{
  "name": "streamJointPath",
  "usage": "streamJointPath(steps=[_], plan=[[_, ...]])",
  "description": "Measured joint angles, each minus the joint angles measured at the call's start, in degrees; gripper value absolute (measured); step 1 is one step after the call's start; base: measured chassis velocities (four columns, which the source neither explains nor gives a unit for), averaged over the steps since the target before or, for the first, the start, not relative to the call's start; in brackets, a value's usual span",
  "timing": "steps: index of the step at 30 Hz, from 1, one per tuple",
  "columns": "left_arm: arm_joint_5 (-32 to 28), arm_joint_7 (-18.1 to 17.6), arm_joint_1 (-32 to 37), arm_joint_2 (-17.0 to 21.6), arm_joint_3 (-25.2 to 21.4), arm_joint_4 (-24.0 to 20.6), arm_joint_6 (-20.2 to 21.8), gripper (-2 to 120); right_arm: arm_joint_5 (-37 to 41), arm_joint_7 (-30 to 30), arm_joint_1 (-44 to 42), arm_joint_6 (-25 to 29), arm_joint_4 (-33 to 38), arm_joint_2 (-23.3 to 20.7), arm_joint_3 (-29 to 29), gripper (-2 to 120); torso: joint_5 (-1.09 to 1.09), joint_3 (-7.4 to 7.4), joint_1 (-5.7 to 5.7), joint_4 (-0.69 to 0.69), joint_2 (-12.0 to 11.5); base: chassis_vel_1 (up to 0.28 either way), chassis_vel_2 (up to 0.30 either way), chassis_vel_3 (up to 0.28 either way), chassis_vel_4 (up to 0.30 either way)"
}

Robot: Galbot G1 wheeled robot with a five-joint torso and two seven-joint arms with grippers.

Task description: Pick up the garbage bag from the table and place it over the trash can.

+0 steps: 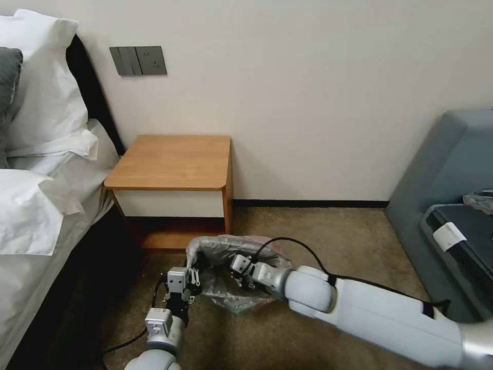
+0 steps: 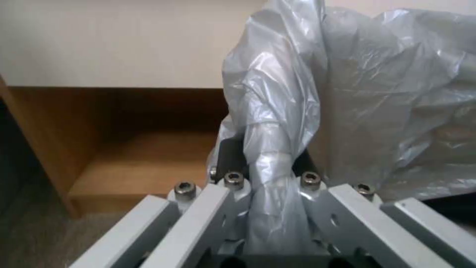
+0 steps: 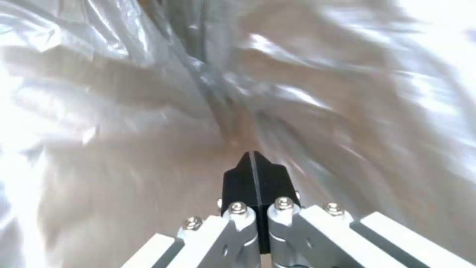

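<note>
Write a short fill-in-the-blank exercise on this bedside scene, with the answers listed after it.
1. The left end effector is shut on a bunched fold of the ____.
2. The right end effector reaches into the garbage bag with its fingers ____.
3. The bag sits on the carpet in front of the ____, whose wooden top is bare.

Answers: garbage bag; shut; table

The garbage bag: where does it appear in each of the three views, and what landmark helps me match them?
Head view: garbage bag low at centre, on the floor before the table.
Left wrist view: centre and right, pinched by the left gripper.
Right wrist view: all around the shut right gripper.
Shared landmark: the bag's crinkled grey plastic.
</note>
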Motion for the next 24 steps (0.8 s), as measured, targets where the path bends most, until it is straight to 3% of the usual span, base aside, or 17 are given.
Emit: streamJointPath(steps=[6, 9, 11, 14, 17, 19, 24], plan=[[-2.01, -0.47, -0.28, 0.03, -0.88, 0.71, 0.66, 3, -2.3, -1.87, -6.46, 2.21, 4.97, -4.97, 8.22, 0, 0.01, -0.01, 0.0, 0.0, 0.0, 0.0, 0.0, 0.0, 0.0], [-5.44, -1.91, -0.29, 0.09, -0.97, 0.65, 3.97, 3, -3.96, -2.56, -14.43, 4.59, 9.02, -7.89, 17.51, 0, 0.0, -0.01, 0.0, 0.0, 0.0, 0.0, 0.0, 0.0, 0.0], [-6.99, -2.27, -0.28, 0.16, -0.96, 0.32, 5.16, 3, -4.48, -2.54, -17.4, 5.47, 10.2, -8.61, 20.11, 0, -0.01, -0.01, 0.0, 0.0, 0.0, 0.0, 0.0, 0.0, 0.0], [-14.08, -3.88, -0.42, 0.53, -0.9, -1.25, 9.75, 3, -5.87, -0.46, -25.62, 8.1, 12.97, -10.13, 25.75, 0, -0.02, -0.01, 0.0, 0.0, 0.0, 0.0, 0.0, 0.0, 0.0], [-16.59, -4.85, -0.59, 0.6, -1.0, -1.7, 11.94, 3, -7.42, 0.39, -30.03, 9.78, 13.72, -10.04, 29.05, -2, -0.01, -0.01, 0.0, 0.0, 0.0, 0.0, 0.0, 0.0, 0.0], [-18.47, -6.05, -0.62, 0.61, -1.28, -2.14, 14.15, 3, -9.15, 1.79, -33.71, 11.84, 14.04, -9.04, 31.75, 3, -0.02, -0.01, 0.0, -0.01, 0.0, 0.0, 0.0, 0.0, 0.0], [-19.11, -6.88, 0.82, 0.2, -2.42, -3.07, 17.25, 3, -11.26, 4.75, -37.67, 16.12, 14.08, -1.02, 36.09, 21, -0.01, 0.0, 0.0, 0.03, 0.0, 0.0, 0.0, 0.0, 0.0]])
